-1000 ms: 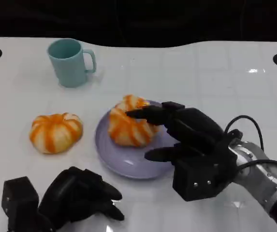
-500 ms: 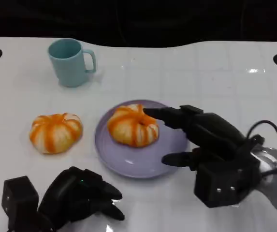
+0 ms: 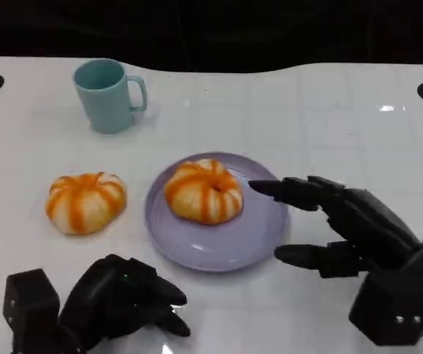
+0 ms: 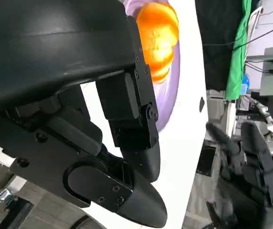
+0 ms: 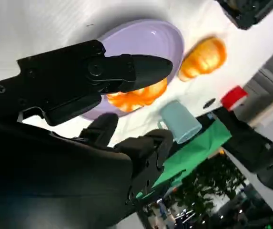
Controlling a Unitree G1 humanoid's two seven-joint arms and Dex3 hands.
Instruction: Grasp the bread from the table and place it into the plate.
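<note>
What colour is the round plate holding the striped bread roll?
The round plate is pale lilac purple, clearest in the head view.

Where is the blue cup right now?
In the head view the cup stands upright at the table's far left, behind the bun that lies left of the plate.

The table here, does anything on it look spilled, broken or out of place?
Nothing stands out. One bread sits in the purple plate, a second bread lies on the table beside it, and the blue mug stands upright. The right hand hovers open beside the plate.
</note>
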